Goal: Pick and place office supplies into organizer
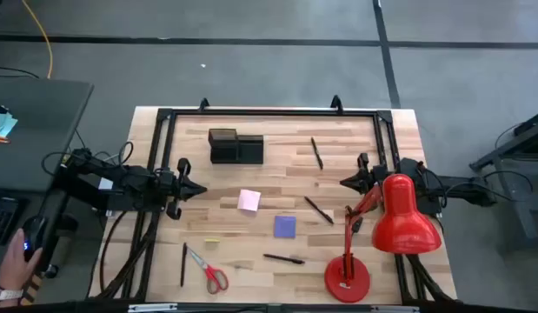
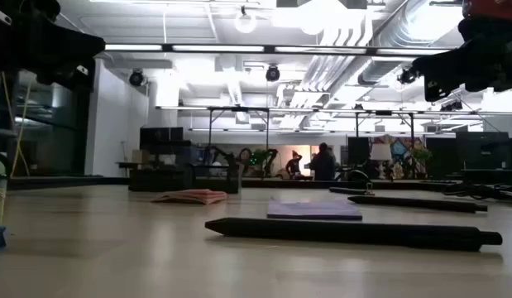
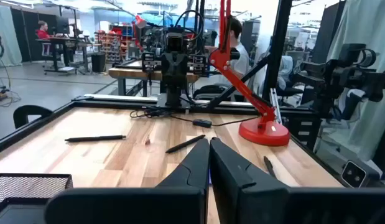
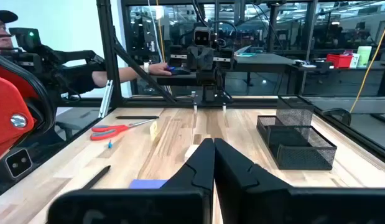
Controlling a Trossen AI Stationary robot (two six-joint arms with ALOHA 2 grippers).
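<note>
Left hand [image 1: 197, 189] is seen closed and empty at the worktop's [image 1: 277, 143] left edge; right hand [image 1: 345, 182] likewise closed, at the right edge. Organizer [image 1: 235, 146] is placed at the far side, w/ pink pad [image 1: 249, 201], purple pad [image 1: 285, 226], scissors [image 1: 210, 273] and pens [image 1: 317, 154] scattered loose on the wood, none inside.

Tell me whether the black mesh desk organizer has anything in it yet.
Empty, as far as shown. The black mesh desk organizer shows bare compartments in the right wrist view; pens, pads and scissors all lie on the wooden table.
</note>
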